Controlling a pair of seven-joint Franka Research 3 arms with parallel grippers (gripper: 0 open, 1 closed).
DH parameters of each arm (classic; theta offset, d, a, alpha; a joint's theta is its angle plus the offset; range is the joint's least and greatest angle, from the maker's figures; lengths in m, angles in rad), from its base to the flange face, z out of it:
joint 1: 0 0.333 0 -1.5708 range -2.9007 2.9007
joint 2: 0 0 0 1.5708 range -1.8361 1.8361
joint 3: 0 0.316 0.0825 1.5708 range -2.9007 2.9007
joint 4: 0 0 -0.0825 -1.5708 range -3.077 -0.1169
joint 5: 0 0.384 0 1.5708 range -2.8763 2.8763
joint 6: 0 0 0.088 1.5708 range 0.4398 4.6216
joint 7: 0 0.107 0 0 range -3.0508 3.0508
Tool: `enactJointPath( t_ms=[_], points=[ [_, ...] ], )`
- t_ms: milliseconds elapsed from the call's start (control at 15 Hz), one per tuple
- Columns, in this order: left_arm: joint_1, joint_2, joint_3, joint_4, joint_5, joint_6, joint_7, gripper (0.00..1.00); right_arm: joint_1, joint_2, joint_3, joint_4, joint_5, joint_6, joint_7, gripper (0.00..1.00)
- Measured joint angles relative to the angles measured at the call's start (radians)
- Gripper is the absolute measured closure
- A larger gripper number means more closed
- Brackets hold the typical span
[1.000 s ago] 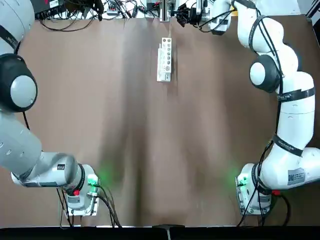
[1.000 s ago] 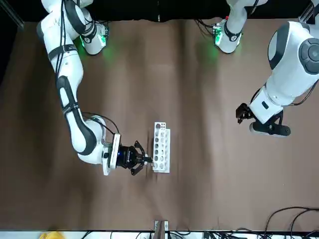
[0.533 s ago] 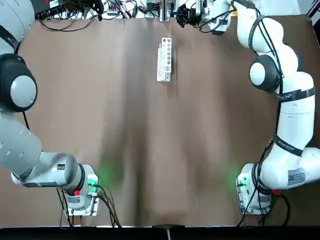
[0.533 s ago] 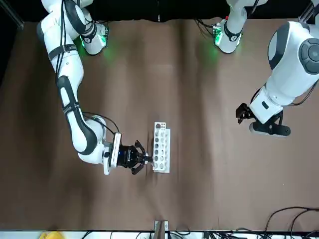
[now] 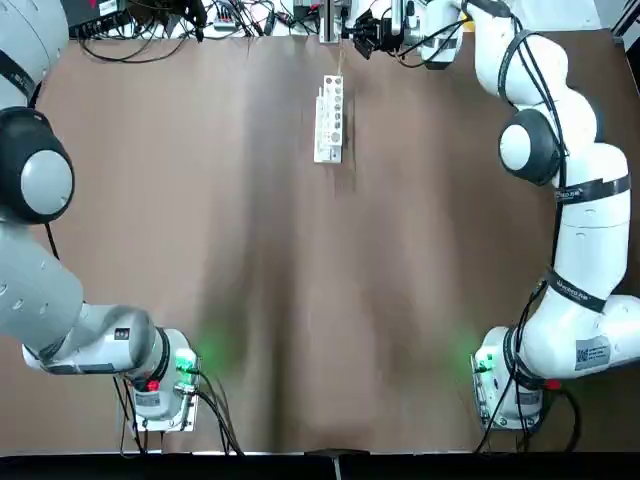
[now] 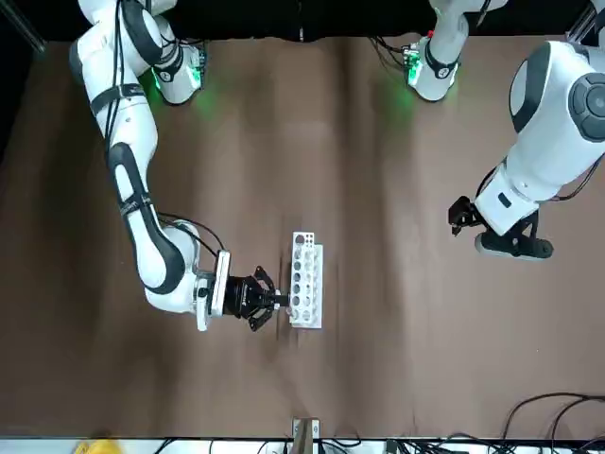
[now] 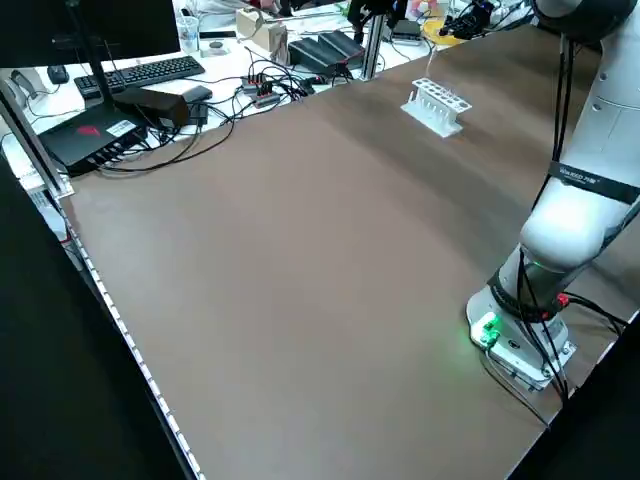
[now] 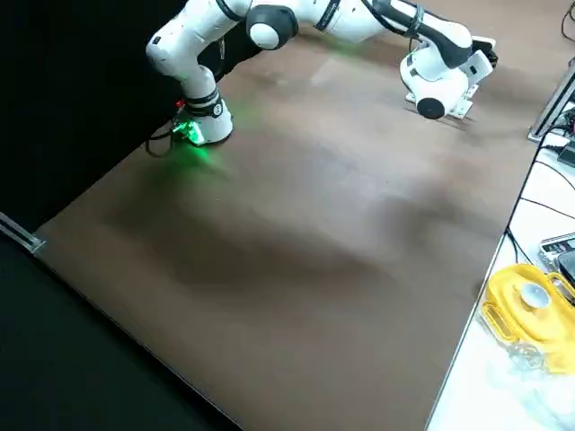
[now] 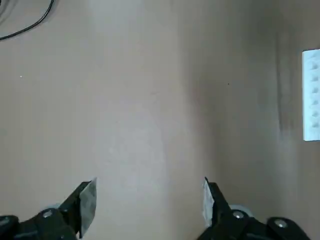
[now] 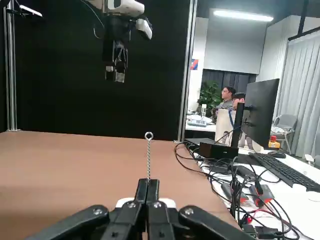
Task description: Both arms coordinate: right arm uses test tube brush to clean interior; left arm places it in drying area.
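Top view: white perforated drying area point(image 5: 329, 118) upper centre on matte brown table point(image 5: 300, 280).
Front view: right gripper point(image 6: 272, 301) beside rack.
Right wrist view: fingers clamped on twisted-wire test tube brush point(image 10: 148, 155).
Left wrist view: left gripper point(image 9: 148, 202) spread wide.

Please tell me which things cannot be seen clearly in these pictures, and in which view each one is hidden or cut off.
- Top view: the right gripper sits at the table's far edge among cables; its fingertips blend into them.
- Right wrist view: the lower part of the test tube brush is hidden between the closed fingers.
- Left wrist view: the rack is cut off by the picture's edge.
- No test tube can be made out in any view.
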Motion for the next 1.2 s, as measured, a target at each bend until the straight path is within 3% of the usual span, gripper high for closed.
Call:
enactJointPath(
  t_ms=[1200],
  points=[
    [-0.002, 0.0, 0.0, 0.001, 0.0, 0.002, 0.0, 0.0, -0.001, -0.02, 0.002, 0.01, 0.0, -0.003, 0.001, 0.98]
  ],
)
